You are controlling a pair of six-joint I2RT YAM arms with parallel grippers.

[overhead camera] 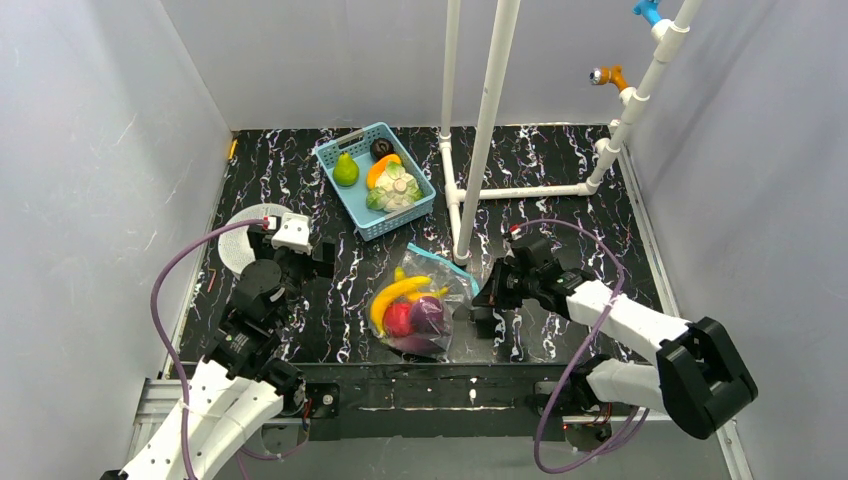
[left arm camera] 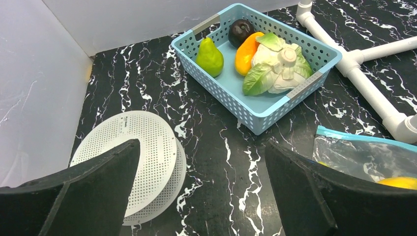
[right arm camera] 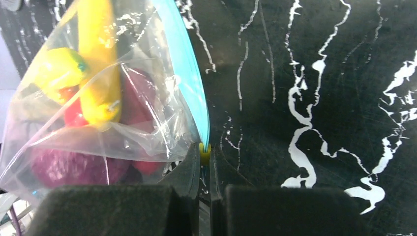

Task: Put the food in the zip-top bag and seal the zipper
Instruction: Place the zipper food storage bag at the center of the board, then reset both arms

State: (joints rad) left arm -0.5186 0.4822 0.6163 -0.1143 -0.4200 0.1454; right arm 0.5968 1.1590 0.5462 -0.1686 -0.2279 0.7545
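Right now your zip-top bag (overhead camera: 425, 310) lies flat on the black marbled table (overhead camera: 560, 160), near the front edge and between the two arms. Through the clear plastic you can see the banana (overhead camera: 395, 296) lying across the top, the red apple (overhead camera: 399, 320) under it and a purple piece (overhead camera: 428, 315) beside the apple. The teal zipper (right arm camera: 189, 73) runs along the bag's far-right edge. Your right gripper (right arm camera: 205, 157) is pinched tight on the near end of that strip, with a small yellow tab (right arm camera: 205, 147) showing just above the closed fingertips. Whether the strip is pressed together along its whole length you cannot tell from these views.

Your left gripper (left arm camera: 201, 147) stands wide open and holds nothing, hanging above the table left of the bag, just beside a stack of white perforated discs (left arm camera: 142, 147). Farther back sits the light-blue basket (left arm camera: 255, 115) holding a green pear (left arm camera: 210, 57) and a cabbage (left arm camera: 278, 66). A white pipe frame (overhead camera: 480, 130) rises just right of the basket.
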